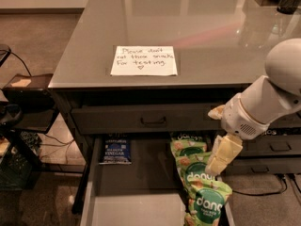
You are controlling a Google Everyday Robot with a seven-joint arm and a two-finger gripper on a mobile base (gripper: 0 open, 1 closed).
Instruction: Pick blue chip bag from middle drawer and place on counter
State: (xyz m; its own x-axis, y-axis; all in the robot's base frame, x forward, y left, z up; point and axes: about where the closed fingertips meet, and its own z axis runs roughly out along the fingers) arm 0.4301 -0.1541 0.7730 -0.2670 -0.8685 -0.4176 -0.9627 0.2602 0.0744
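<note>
My claw (218,161) hangs over the green bags (203,194) in the middle drawer (136,187). It is spread. The blue chip bag (115,149) lies back left.

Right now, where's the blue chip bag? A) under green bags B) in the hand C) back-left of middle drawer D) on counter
C: the blue chip bag lies back-left in the middle drawer; the hand hangs by the green bags at the opposite side.
</note>
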